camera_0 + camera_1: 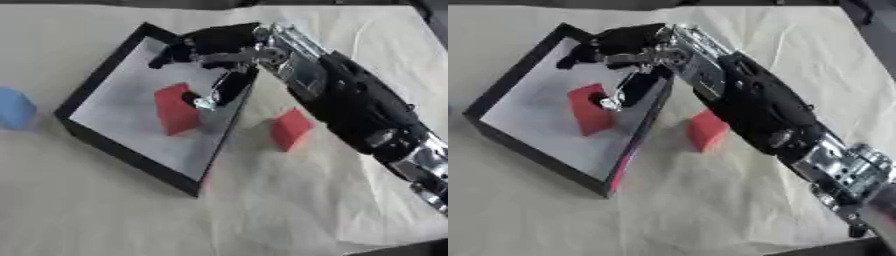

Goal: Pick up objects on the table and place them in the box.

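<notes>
The right hand reaches in from the right side, over the black box. Its arm is big, black and silver, and it crosses the bench at a slant. The hand is above the far corner of the box. Its fingers are spread and fairly straight. One finger points down, and its tip is just beside a red block. It looks like the tip touches the top of the block, but it is hard to be sure. The hand is not wrapped round anything.

That red block stands inside the box, on its pale floor, near the middle. It sits flat.

A second red block lies on the bench outside the box, just beside the right wall and under the arm.

A blue block sits on the bench at the far left, close to the box's left corner.

The bench has a pale cloth on it
</notes>
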`<state>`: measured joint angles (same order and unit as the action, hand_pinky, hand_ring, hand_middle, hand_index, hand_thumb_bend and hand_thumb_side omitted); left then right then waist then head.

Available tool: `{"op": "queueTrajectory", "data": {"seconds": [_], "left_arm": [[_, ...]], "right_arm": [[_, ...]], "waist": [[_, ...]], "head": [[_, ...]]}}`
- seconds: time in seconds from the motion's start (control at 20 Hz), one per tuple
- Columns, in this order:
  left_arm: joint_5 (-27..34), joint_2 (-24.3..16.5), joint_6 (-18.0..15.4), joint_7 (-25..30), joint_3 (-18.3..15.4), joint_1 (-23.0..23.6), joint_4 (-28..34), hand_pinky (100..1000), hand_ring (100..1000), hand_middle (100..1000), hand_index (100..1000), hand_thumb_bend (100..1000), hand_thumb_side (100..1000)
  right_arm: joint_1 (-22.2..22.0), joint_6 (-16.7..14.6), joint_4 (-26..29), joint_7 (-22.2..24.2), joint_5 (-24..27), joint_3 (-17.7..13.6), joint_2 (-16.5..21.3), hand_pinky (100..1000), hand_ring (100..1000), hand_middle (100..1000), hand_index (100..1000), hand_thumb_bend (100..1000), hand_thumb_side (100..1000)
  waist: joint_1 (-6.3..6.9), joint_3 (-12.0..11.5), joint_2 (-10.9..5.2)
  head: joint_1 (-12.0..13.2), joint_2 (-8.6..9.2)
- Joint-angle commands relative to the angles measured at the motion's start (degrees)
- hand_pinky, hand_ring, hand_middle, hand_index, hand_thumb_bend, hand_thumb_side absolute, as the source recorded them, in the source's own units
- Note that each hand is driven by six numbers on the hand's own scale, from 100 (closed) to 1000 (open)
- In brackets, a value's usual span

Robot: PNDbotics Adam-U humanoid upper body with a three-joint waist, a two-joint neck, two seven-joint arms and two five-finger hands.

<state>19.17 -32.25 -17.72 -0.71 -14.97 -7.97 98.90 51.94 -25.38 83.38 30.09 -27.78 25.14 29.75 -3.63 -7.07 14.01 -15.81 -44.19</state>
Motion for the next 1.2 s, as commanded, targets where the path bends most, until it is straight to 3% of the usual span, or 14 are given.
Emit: {"op": "queueTrajectory", "data": {"seconds": [0.05,0.15,0.35,0.65,0.85,1.2], "left_arm": [[0.16,-2.40,-0.15,-0.53,-1.05,0.03,0.71,853,876,779,751,100,659],[0.04,-2.55,-0.18,-0.60,-1.13,0.25,0.63,853,876,779,751,100,660],[-0.15,-2.71,-0.21,-0.61,-1.19,0.52,0.46,853,877,779,751,100,662],[-0.32,-2.83,-0.18,-0.20,-0.94,0.26,0.26,854,878,780,751,100,665],[-0.42,-2.80,-0.23,-0.10,-0.95,0.31,0.06,853,879,780,751,100,668],[-0.52,-2.59,-0.19,0.27,-0.77,0.21,-0.14,854,887,782,751,100,672]], "right_arm": [[1.26,3.39,6.75,-1.43,6.42,-3.41,4.72,1000,873,839,1000,100,291],[0.63,5.12,11.65,-1.90,11.11,-4.71,7.82,1000,868,834,1000,100,303],[-3.56,6.17,21.84,-1.46,19.07,-6.77,15.20,990,855,808,971,100,246],[-12.80,3.50,30.45,-0.68,28.77,-12.12,25.45,969,847,790,937,100,229],[-18.69,-2.25,31.16,-1.13,27.97,-14.65,30.21,964,858,799,946,100,282],[-28.46,-9.70,31.21,-2.62,21.02,-15.66,34.86,960,867,809,963,100,339]], "waist": [[0.48,0.28,-1.61],[0.47,0.60,-1.77],[0.44,1.01,-1.77],[0.51,1.28,-1.43],[0.60,1.27,-1.08],[0.69,1.23,-0.50]], "head": [[0.40,0.08],[0.71,0.08],[1.35,0.08],[1.98,0.08],[2.48,0.08],[3.06,0.08]]}}
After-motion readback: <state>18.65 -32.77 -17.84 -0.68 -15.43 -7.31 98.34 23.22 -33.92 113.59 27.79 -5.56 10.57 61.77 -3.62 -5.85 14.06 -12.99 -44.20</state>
